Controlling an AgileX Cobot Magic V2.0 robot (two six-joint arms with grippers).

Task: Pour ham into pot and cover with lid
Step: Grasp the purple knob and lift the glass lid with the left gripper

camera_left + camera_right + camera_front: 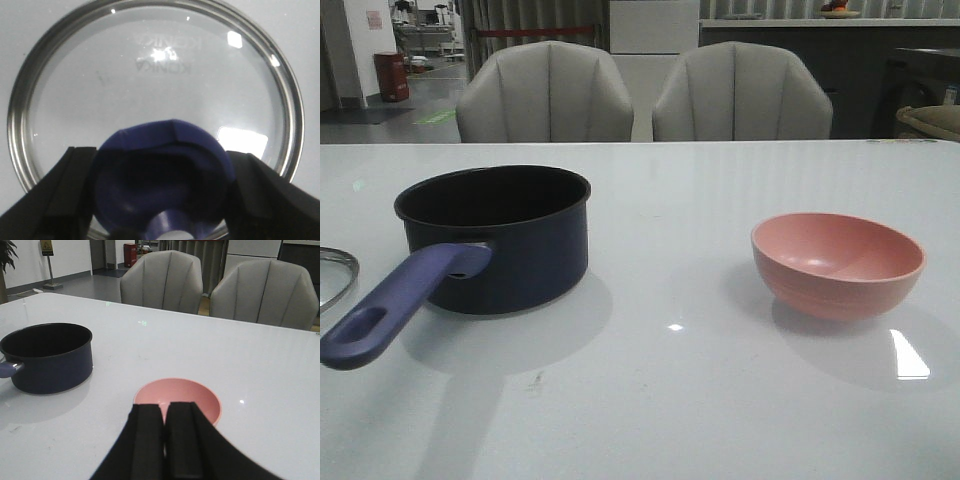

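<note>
Lid [155, 85]: glass disc with metal rim, lying flat on the surface [680, 400] just to the left of the pot's handle [395, 300]; only a sliver of its rim shows at the left edge of the front view [335, 275]. Judged rigid, moderately heavy, smooth and breakable. The blue knob [165, 170] is the one sensible grip point, since the rim offers nothing to pinch. In the left wrist view the left tool [162, 195] straddles this knob with its fingers [65, 190] spread to either side; whether they touch it cannot be told.

Pot [500, 235]: upright, left of centre, black interior apparently empty. Judged stiff and heavy enough to stay put; its long handle points toward the robot and to the left, near the lid.

Bowl [838, 262]: pink, well apart to the right, probably light and liable to slide. No ham is visible inside. The right tool [165, 440] hangs near the bowl on the robot's side, fingers clenched together, holding nothing.

Nothing lies between lid and pot except the handle, which a low carry could strike. Two chairs [645, 90] stand beyond the surface.
</note>
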